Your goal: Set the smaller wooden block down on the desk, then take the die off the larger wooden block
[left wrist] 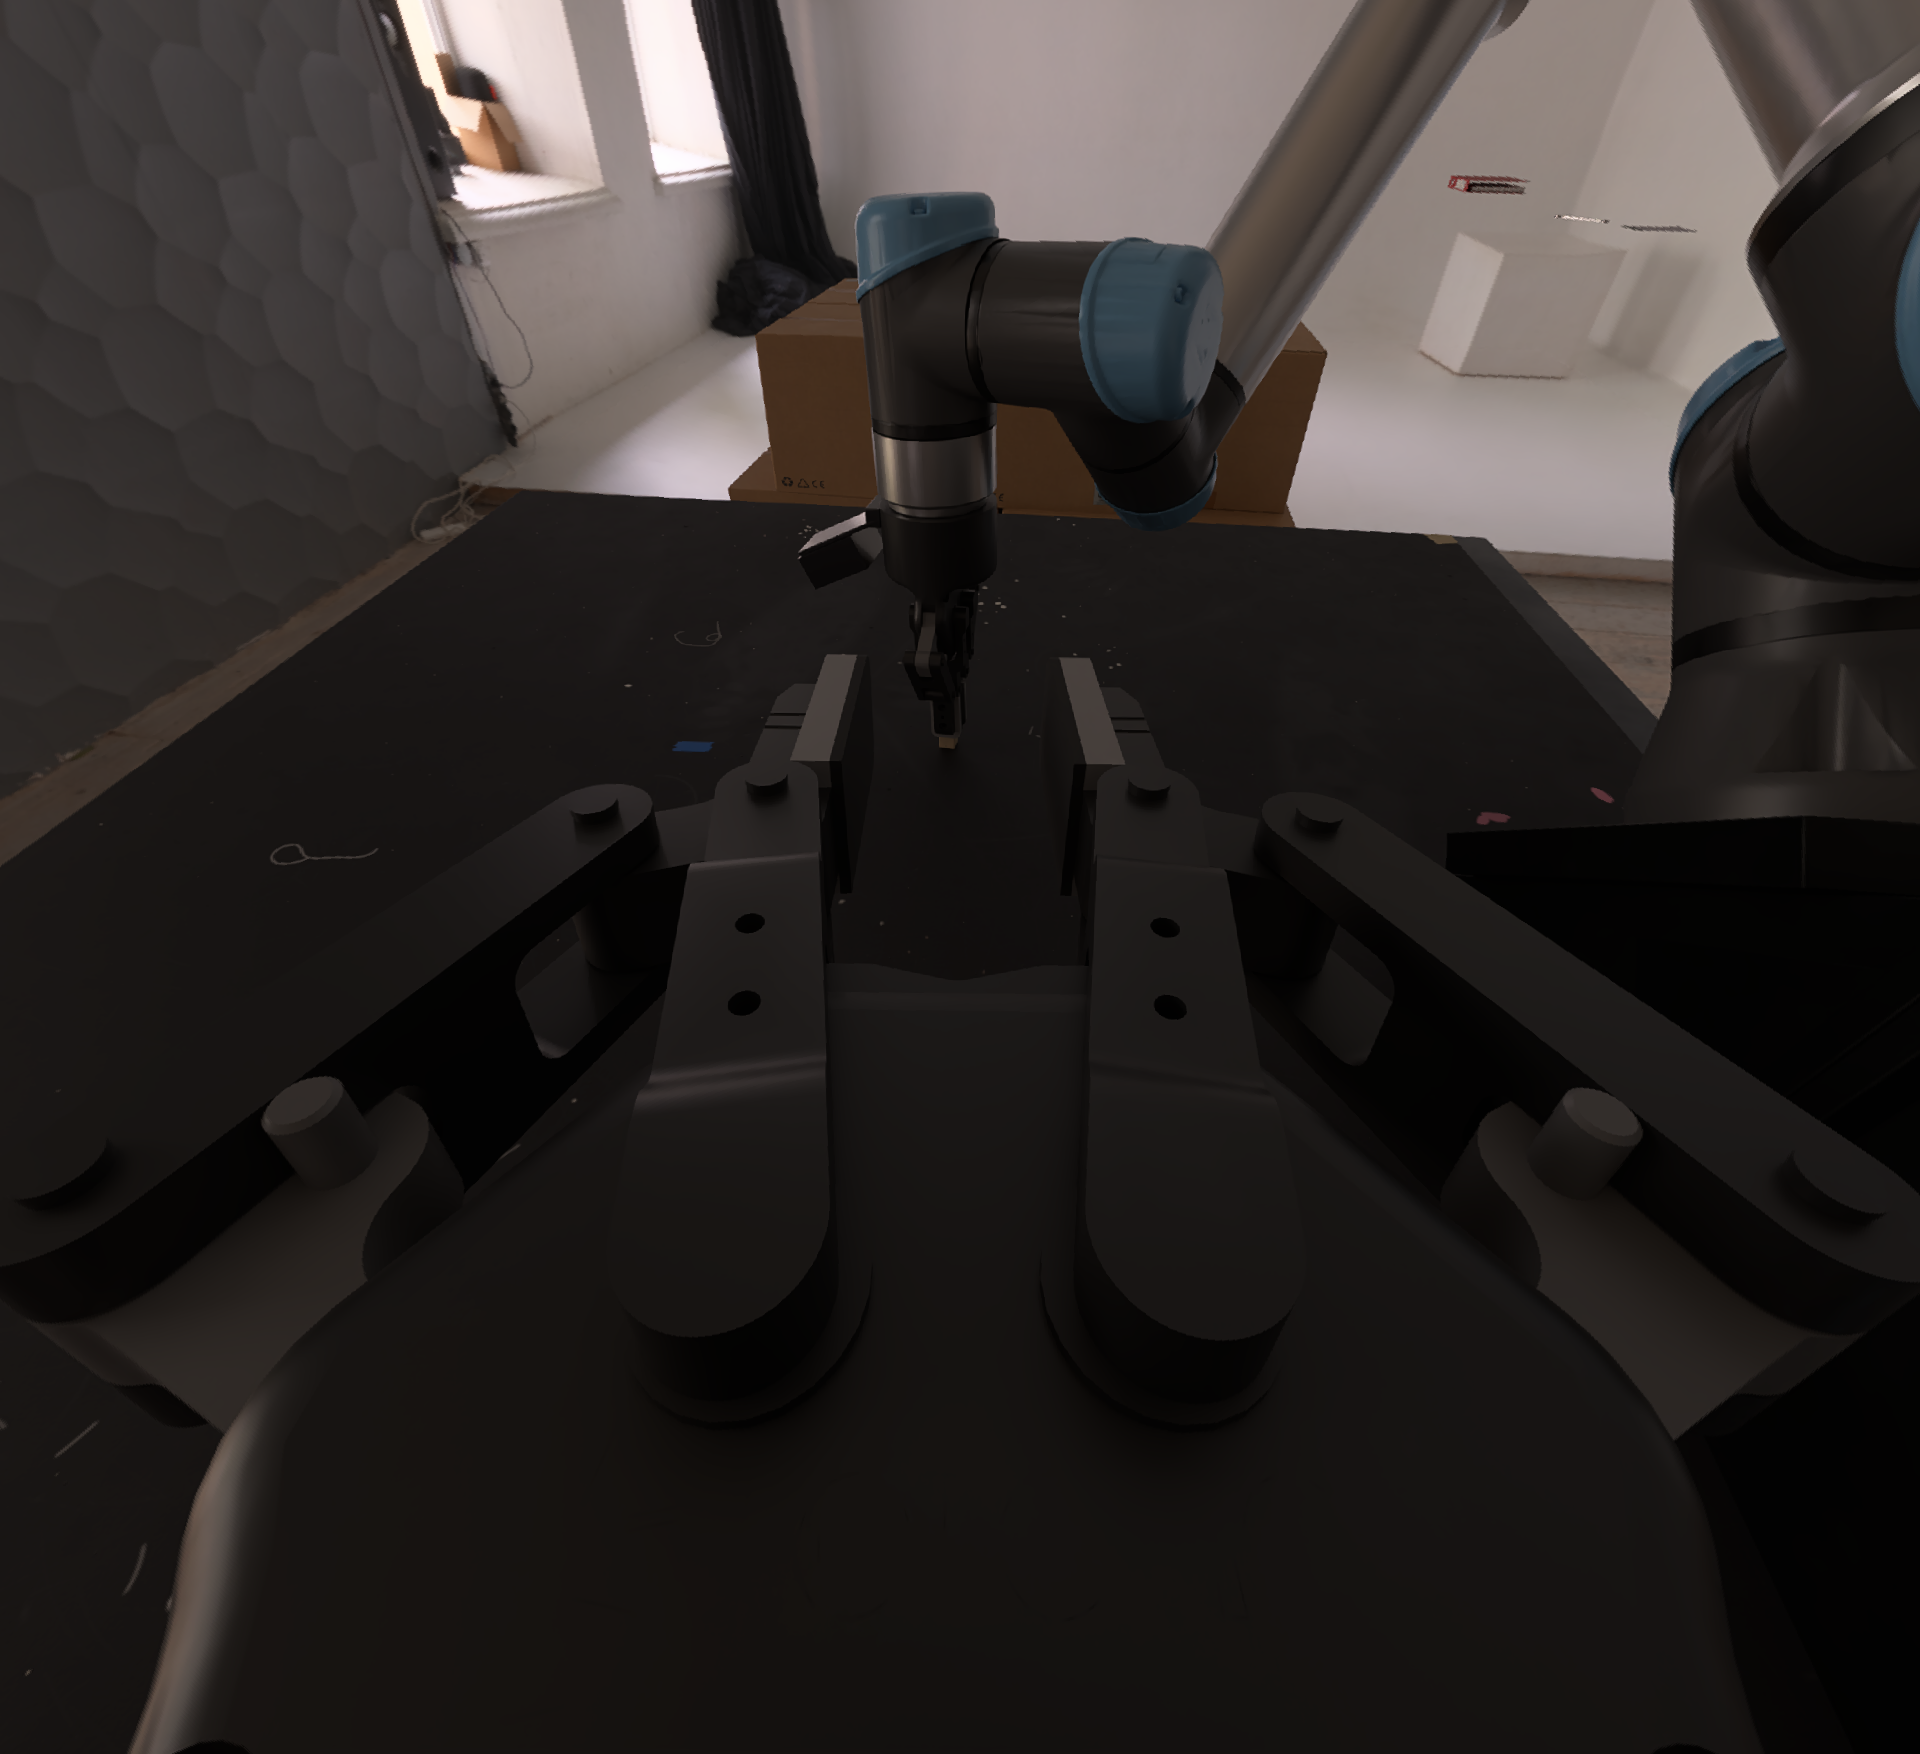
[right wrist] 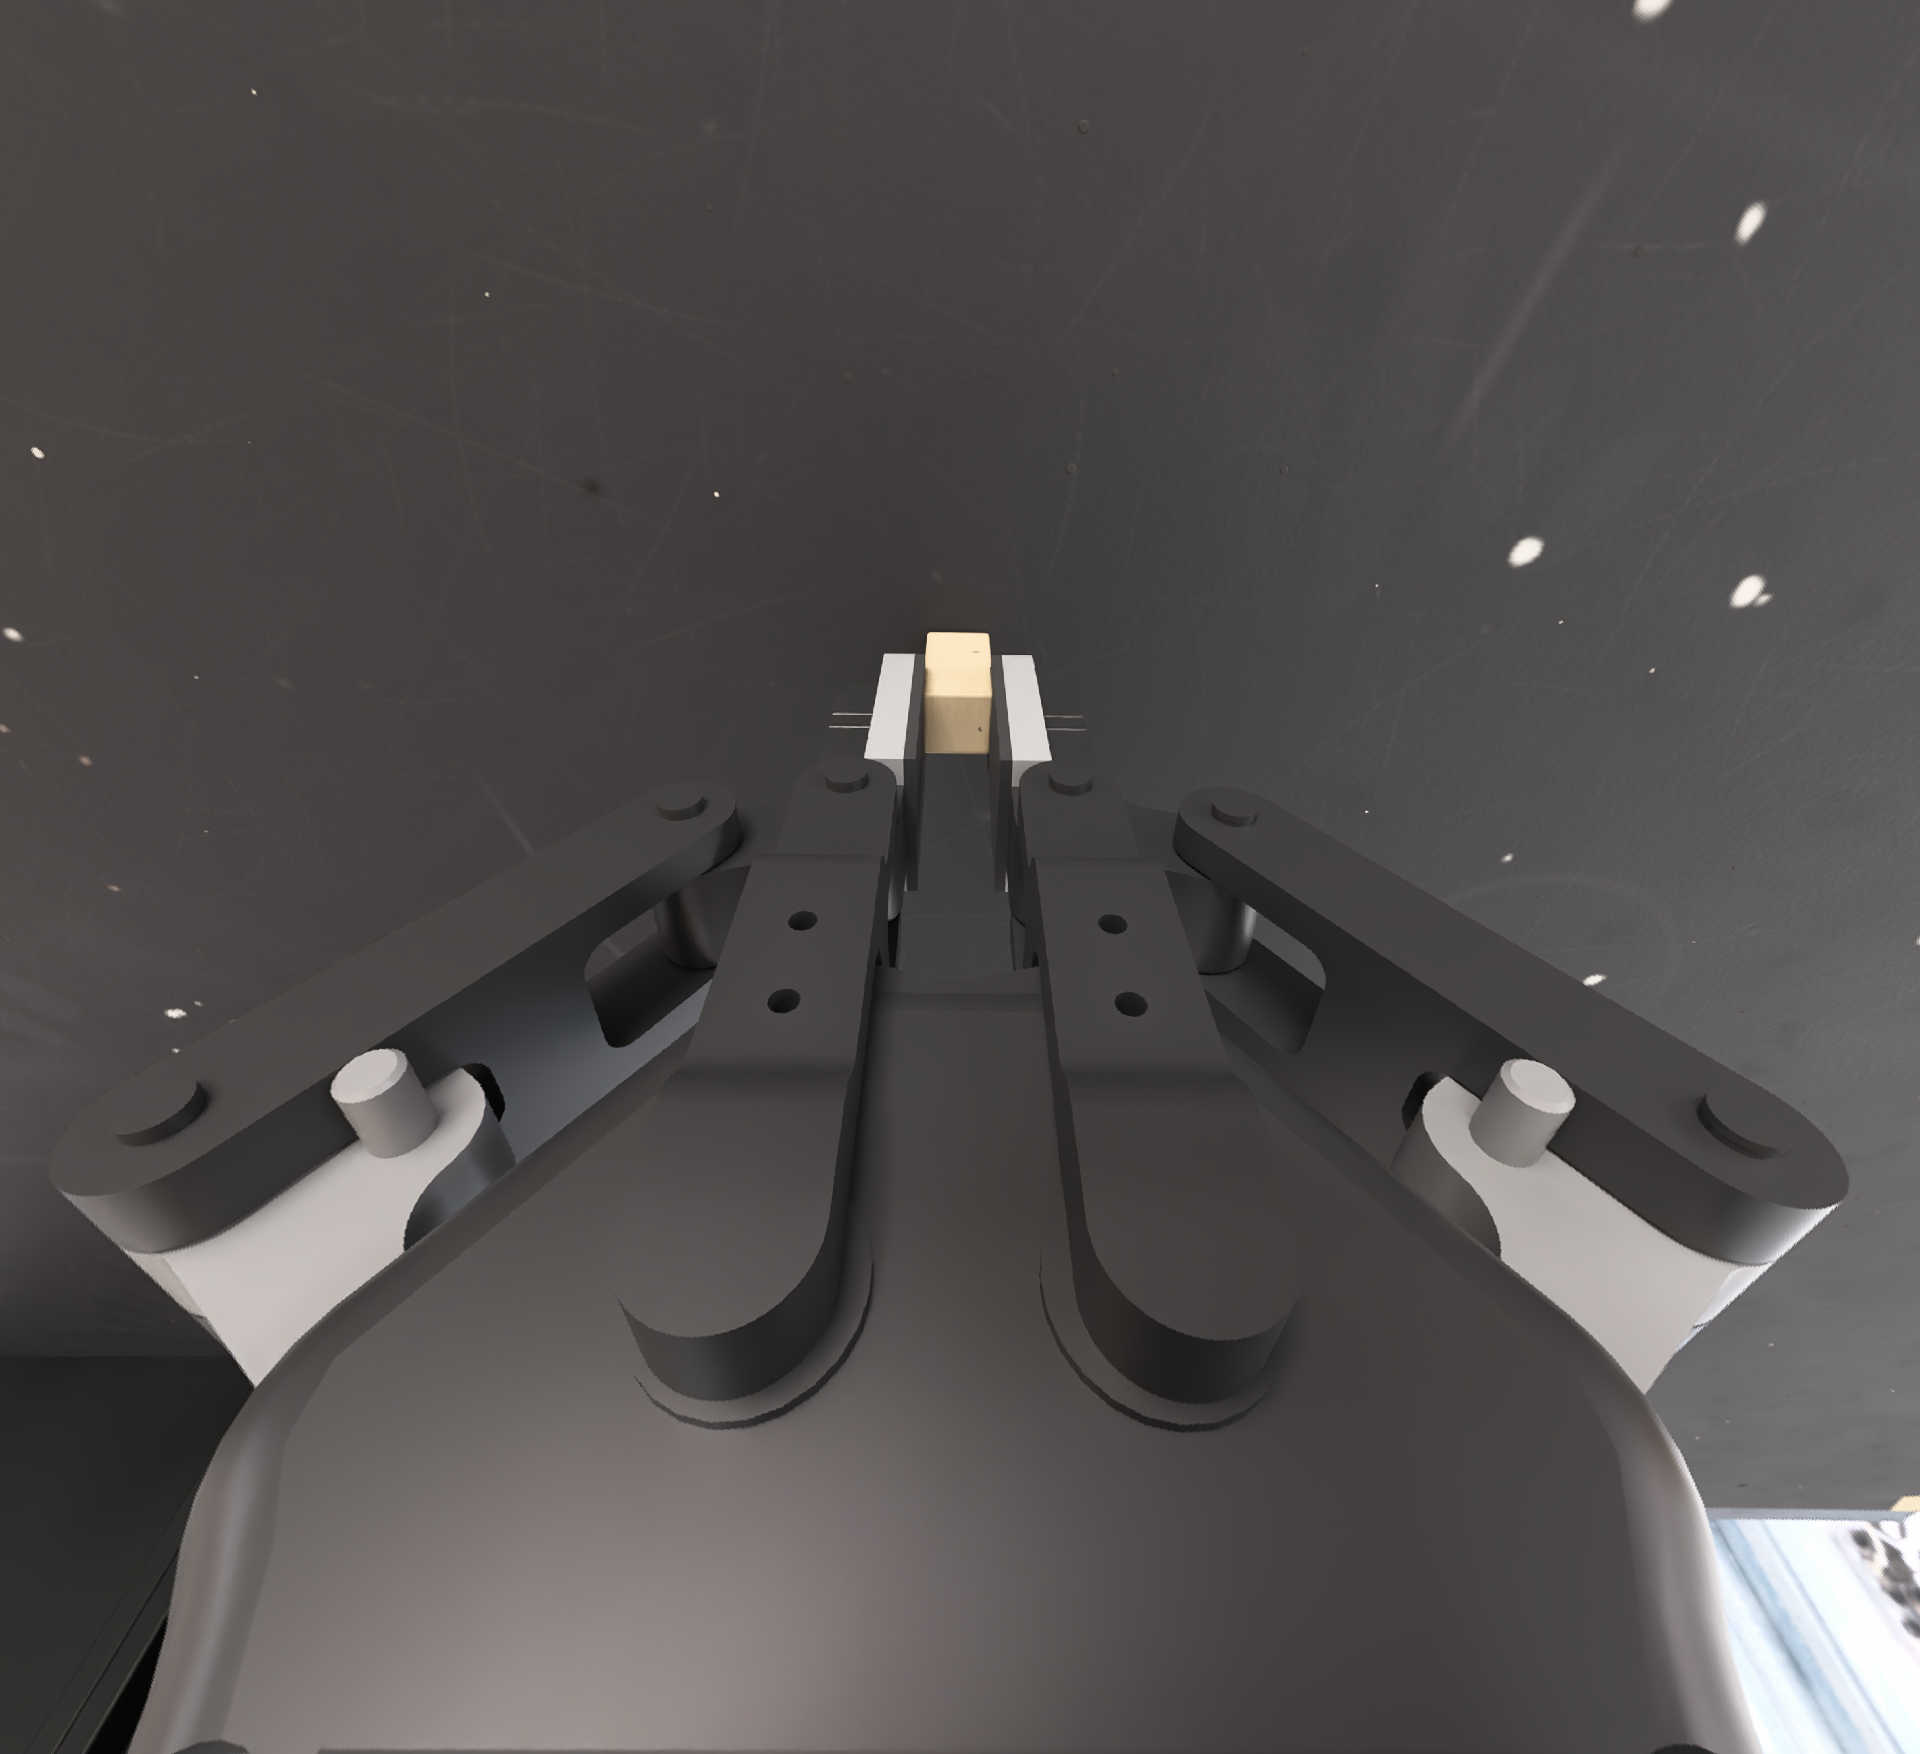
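Right end effector (right wrist: 958, 705) clamped on small pale wooden block (right wrist: 957, 692), block pinched between the light pads (right wrist: 891, 707) at the fingertips, pointing down at dark speckled surface (right wrist: 1351, 354). Left end effector (left wrist: 961, 717) spread wide, holding nothing, hovering over the surface (left wrist: 416, 717); seen well ahead between its fingers: right end effector (left wrist: 948, 736) with block tip (left wrist: 949, 743) just at the surface. No die or larger block seen.

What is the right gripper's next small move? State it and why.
Probably a short lowering, then release. The right gripper is shut on the small wooden block, pointing straight down at the dark desk; the left wrist view shows the block close above the surface, contact unclear.
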Robot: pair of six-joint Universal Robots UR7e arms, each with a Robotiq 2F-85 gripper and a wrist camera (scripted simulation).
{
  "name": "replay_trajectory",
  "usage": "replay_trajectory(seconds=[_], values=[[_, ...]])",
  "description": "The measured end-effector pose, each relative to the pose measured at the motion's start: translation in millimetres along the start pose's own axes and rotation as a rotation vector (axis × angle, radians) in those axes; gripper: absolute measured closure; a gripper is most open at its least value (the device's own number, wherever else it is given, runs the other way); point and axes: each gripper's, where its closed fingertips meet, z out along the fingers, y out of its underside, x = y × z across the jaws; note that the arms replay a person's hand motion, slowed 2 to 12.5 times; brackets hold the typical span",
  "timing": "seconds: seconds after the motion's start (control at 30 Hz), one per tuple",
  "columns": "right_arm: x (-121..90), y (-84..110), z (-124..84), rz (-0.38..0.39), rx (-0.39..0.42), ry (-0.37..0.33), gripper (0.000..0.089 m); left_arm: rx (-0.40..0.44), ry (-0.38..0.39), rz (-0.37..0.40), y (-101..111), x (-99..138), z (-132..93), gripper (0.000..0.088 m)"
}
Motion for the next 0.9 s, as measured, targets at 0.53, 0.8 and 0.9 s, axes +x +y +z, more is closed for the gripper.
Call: replay_trajectory(seconds=[0.53, 0.8, 0.9], values=[[-2, 0.9, -4, -0.015, -0.007, 0.004, 0.0783, -0.001, -0.004, 0.002, 0, -1, -1, 0.0596], [-5, -1.0, -11, -0.025, 0.016, 0.011, 0.0649, 0.005, -0.007, 0.0, -1, -2, -3, 0.0593], [-6, -2.1, -16, -0.03, 0.031, 0.02, 0.0625, 0.007, -0.01, -0.002, -2, -3, -3, 0.0588]])
